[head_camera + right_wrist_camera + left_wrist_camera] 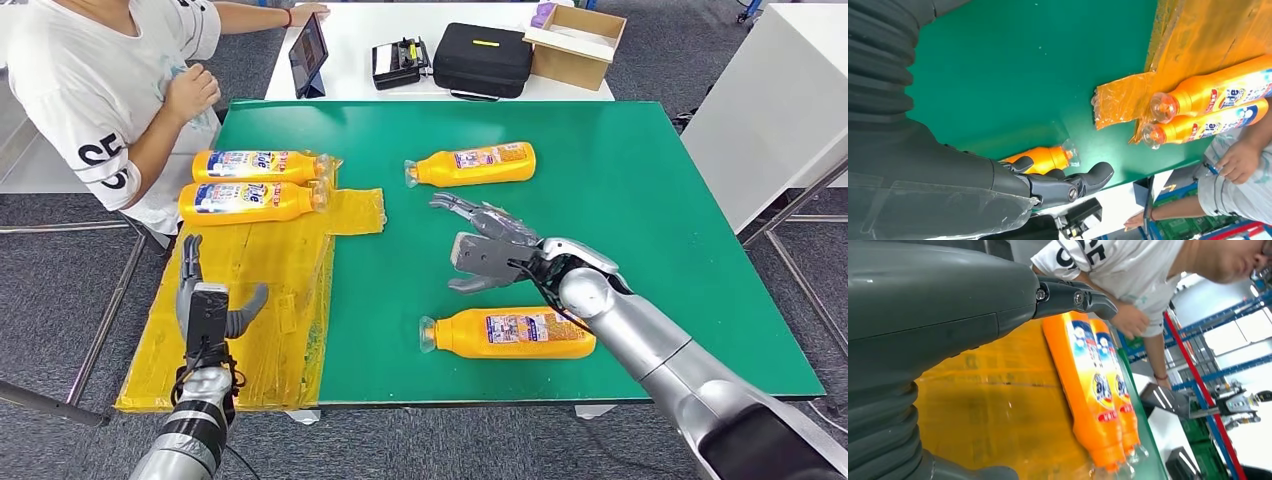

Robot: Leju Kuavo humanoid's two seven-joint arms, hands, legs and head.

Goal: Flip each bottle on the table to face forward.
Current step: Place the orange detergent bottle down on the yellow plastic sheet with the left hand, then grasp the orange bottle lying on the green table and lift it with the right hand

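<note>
Our right hand hovers with fingers spread between the far bottle and near bottle on the green desk, while our left hand is empty, fingers apart, over the yellow sheet.

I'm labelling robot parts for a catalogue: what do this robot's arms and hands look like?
Both arms are silver metal with rounded joints. The right robot hand is grey with darker jointed fingers. The left robot hand has a dark boxy back, and black cables run down its wrist. The wrist views show grey ribbed covers.
</note>
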